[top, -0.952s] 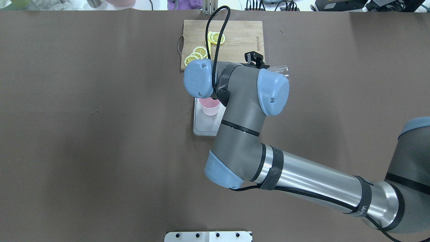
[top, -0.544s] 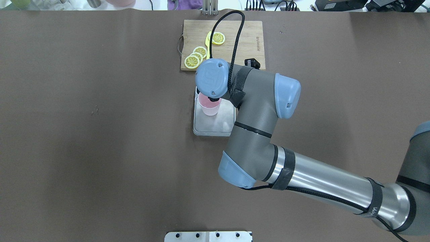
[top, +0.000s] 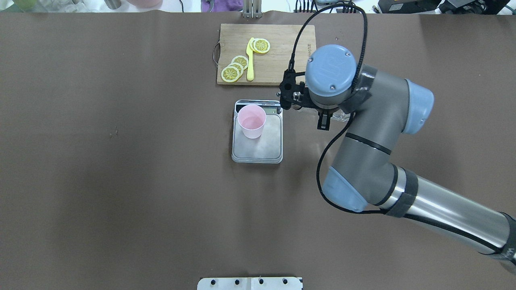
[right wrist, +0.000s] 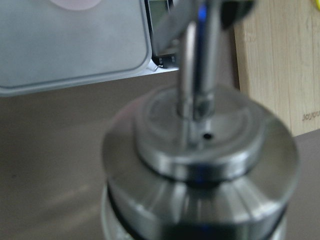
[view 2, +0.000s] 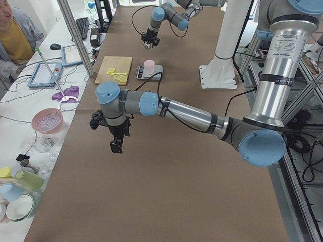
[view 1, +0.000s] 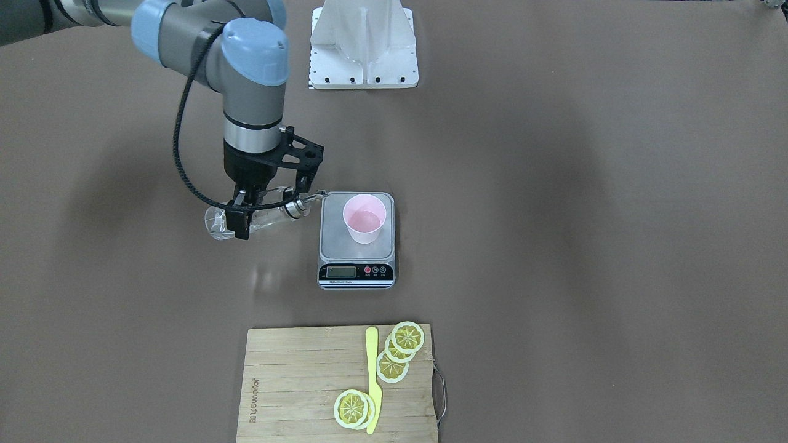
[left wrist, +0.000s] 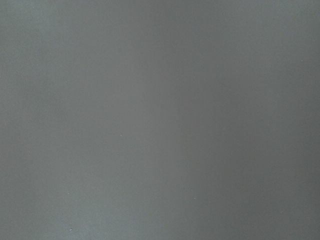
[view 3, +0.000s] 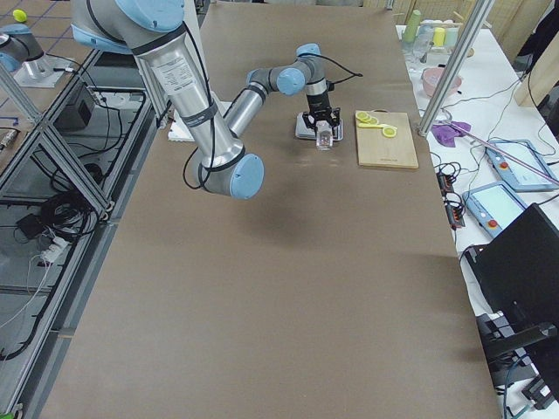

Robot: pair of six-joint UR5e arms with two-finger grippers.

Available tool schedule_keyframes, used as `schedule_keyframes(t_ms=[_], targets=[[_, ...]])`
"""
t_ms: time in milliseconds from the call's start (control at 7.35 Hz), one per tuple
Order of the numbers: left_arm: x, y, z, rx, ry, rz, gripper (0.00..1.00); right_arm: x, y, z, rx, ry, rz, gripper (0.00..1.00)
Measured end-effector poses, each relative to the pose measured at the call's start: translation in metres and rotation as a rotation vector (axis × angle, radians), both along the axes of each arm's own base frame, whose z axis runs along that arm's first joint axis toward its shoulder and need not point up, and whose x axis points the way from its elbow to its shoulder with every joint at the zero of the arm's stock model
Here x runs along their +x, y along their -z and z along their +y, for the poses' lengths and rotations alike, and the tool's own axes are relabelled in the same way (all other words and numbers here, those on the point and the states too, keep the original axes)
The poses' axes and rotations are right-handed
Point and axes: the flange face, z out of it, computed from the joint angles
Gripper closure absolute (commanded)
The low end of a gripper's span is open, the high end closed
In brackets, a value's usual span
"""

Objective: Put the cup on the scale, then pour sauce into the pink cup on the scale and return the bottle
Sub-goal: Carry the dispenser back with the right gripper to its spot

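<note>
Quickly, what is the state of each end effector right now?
Left end effector: empty; whether open or closed cannot be told.
Right end effector: closed, holding the small clear glass bottle with metal spout.

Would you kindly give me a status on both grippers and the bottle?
Right gripper shut on bottle, tilted, beside scale. Cup on scale. Left gripper: empty, cannot tell whether open or closed.

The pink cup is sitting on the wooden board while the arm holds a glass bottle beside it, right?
Not quite. The front-facing view shows the pink cup standing on the scale, not the wooden board. The right gripper does hold the glass bottle beside it.
</note>
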Motion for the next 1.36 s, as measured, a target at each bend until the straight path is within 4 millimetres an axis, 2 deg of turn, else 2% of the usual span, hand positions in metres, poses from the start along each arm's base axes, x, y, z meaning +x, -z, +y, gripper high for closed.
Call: schedule_keyframes(t_ms=[136,408,680,952,1224,1361], targets=[[0.000,0.000,0.000,0.002,0.000,0.000,0.02,0.019,-0.022,0.011,-0.029,-0.021,-0.077,1.00],[0.000,0.003,0.001,0.007,0.001,0.002,0.02,0.049,-0.053,0.035,-0.079,-0.048,-0.185,1.00],[-0.001,0.013,0.009,0.023,0.005,0.003,0.02,0.077,-0.090,0.047,-0.132,-0.048,-0.292,1.00],[-0.002,0.025,0.023,0.038,0.020,0.004,0.02,0.134,-0.142,0.054,-0.157,-0.040,-0.407,1.00],[-0.003,0.030,0.027,0.047,0.026,0.005,0.02,0.194,-0.193,0.067,-0.155,-0.050,-0.477,1.00],[-0.003,0.033,0.027,0.052,0.026,0.005,0.02,0.218,-0.226,0.076,-0.139,-0.054,-0.511,1.00]])
